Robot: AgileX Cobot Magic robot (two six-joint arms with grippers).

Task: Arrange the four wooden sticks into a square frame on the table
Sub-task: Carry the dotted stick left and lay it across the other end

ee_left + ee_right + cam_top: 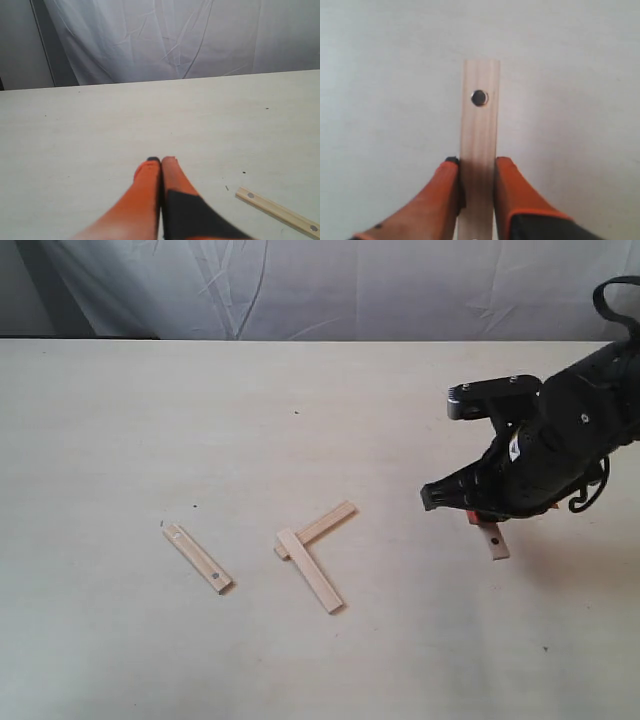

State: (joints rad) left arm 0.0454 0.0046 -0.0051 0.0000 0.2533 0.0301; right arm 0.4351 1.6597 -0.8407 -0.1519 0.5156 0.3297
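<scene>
Two tan wooden sticks (320,530) (311,571) lie overlapped in an L near the middle of the table (120,420). A third stick (197,557), with dark dots, lies apart to their left; the left wrist view shows it as the stick (278,212) beside the orange fingers. The fourth stick (479,145), with a dark dot near its end, is held between the fingers of my right gripper (476,162); in the exterior view its end (493,540) pokes out under that gripper (482,518). My left gripper (160,160) is shut with nothing in it and is outside the exterior view.
A white cloth backdrop (330,285) hangs behind the table's far edge. The black right arm (580,425) reaches in from the right side. A few tiny dark specks (296,412) dot the pale surface.
</scene>
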